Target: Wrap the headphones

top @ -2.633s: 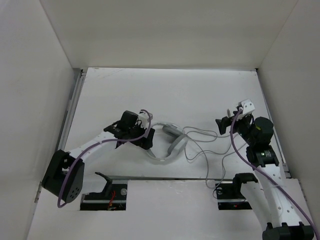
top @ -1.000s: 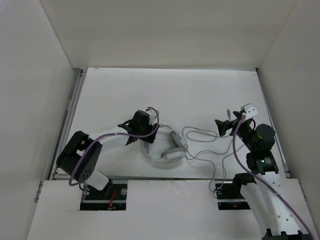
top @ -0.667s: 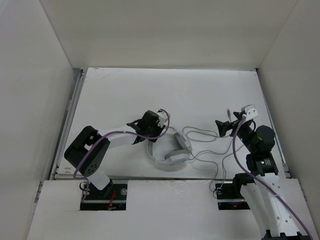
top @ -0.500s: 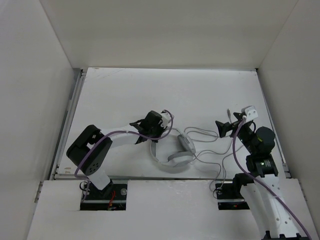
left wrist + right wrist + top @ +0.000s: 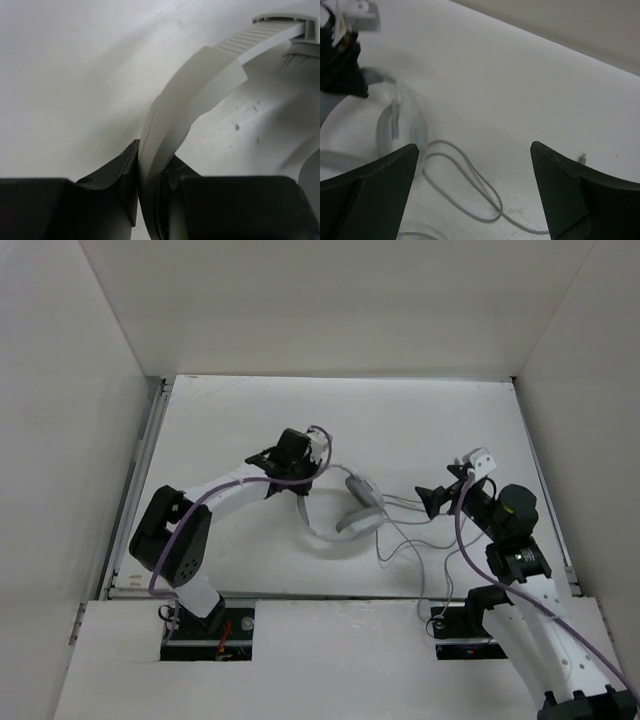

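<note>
Step in hand: holding and positioning, before any winding begins. The light grey-white over-ear headphones [image 5: 352, 522] are found near the middle of the white counter [image 5: 400, 420], between the two arms. They are held by the curved plastic headband [image 5: 200, 85]. The left hand [image 5: 150, 167] is closed tight on that band, which is pinched edge-on between the two black fingers in the left wrist view. No gap shows on either side of it. The two padded oval earcups [image 5: 360, 490] are seen at the two ends of the band, toward the right arm. Whether they rest on the counter or are lifted just clear cannot be told from above. The long thin grey cord [image 5: 470, 167] is laid in loose loops on the counter between the earcups and the right arm. No turn of it is seen around the band, so the wrap itself is judged not yet started. The right hand [image 5: 474, 150] is spread wide and nothing is held in it. It is poised just beside the cord loops and pointed toward the earcups. The plug end cannot be made out. For the next move, it is judged that a strand of cord must be taken up by the right hand and led around the headphones while they are held steady by the left. The cord is thin and lies flat, so a low, well-centred pinch is called for.
</note>
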Tool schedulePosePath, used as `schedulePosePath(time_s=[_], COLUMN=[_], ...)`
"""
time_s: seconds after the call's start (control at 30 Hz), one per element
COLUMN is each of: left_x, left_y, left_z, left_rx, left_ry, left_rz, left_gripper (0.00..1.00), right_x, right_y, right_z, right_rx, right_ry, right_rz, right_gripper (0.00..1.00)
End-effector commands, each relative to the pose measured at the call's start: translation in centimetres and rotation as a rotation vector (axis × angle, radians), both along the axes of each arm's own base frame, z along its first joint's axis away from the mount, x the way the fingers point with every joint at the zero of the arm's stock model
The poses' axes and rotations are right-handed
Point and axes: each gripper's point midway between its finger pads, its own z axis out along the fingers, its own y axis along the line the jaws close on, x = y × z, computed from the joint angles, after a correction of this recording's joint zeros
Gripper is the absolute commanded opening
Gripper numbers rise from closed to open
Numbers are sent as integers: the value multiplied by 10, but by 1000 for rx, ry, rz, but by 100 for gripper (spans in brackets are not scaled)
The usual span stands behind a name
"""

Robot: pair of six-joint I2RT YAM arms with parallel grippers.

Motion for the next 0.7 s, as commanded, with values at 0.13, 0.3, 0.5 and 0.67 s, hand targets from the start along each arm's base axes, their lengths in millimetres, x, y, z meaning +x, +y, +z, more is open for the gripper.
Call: schedulePosePath(time_s=[0.13,0.3,0.5,0.67], left_x=[67,71,84,96], left_y=[18,29,43,53], left_z=[134,163,199,253], left_rx=[-282,-338,-382,-447], left_ry=[-180,-204,-251,-332], left_rz=[183,187,201,205], left_gripper=[0,0,0,0], right_x=[3,2,4,28], right_y=[47,79,126,142], right_z=[45,41,38,43], right_rx=[-5,-26,-72,-52], right_ry=[-151,-150,-182,-249], right_rz=[206,313,428,379], right_gripper=[100,100,100,100])
